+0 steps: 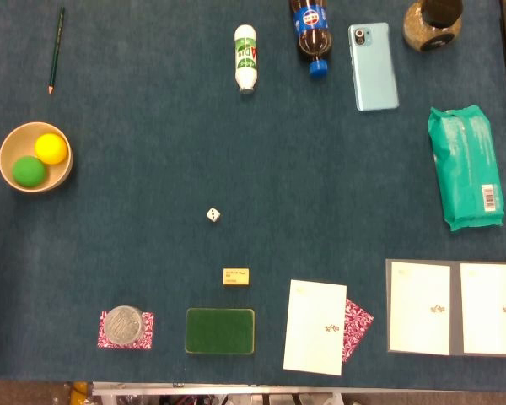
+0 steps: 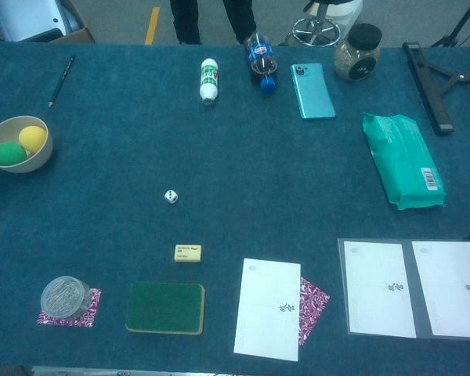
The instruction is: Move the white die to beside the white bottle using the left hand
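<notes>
Both hands out of view

The lettering "AD" on the white bottle is legible.

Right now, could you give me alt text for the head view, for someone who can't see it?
A small white die sits alone mid-table on a blue cloth, well short of the white bottle lying at the far edge beside a cola bottle and a phone. A bowl with two balls sits at the left. No robot hand is visible.
</notes>
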### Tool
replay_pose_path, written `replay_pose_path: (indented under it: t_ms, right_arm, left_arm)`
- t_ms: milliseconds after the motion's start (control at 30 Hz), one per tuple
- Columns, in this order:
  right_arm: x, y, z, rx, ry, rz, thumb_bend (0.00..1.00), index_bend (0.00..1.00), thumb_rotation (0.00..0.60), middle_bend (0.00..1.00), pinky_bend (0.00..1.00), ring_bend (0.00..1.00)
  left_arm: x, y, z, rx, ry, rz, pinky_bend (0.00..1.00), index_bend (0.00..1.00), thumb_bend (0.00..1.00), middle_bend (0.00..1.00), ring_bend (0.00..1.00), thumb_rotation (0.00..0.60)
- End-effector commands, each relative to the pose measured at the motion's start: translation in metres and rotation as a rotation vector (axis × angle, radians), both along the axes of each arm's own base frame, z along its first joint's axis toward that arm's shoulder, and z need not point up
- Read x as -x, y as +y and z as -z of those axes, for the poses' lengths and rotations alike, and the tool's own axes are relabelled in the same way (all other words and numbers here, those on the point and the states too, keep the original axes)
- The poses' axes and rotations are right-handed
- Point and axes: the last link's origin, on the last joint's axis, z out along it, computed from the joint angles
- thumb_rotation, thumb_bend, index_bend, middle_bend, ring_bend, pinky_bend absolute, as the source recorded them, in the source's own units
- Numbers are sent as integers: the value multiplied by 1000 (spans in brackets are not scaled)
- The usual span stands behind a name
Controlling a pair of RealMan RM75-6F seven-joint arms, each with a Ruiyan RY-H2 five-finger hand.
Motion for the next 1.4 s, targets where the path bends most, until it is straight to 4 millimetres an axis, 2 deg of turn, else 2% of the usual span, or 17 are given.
replay_pose_path:
  t_ms: [33, 567, 833, 1000, 1200, 1400]
  right_arm:
    - [0, 1, 0, 1, 1, 2, 176, 553, 600, 363, 437, 304]
    - [1, 0, 0, 0, -1, 2, 176, 553, 600, 363, 437, 304]
    - [0, -7, 2, -11, -8, -9, 176, 553, 600, 363, 437, 304]
    - [-8, -15, 6, -53, 5, -60, 177, 553, 600, 363, 437, 304]
    - [-22, -32, 9, -87, 24, -121, 176, 553, 600, 363, 437, 304]
    - [-37, -44, 8, -92, 26, -171, 176, 553, 600, 363, 437, 304]
  left_arm:
    - [0, 0, 0, 2, -1, 0, 627, 341, 514, 447, 427, 600]
    - [2, -1, 1, 5, 0, -5, 627, 341, 514, 447, 428, 600]
    - [-3, 2, 3, 12, 0, 14, 627, 341, 514, 446, 428, 600]
    - [-14, 5, 9, 61, -7, 68, 627, 341, 514, 439, 428, 600]
    - [-33, 13, 18, 151, -101, 103, 627, 338, 514, 433, 428, 600]
    - [-54, 26, 24, 256, -167, 142, 622, 327, 467, 367, 416, 600]
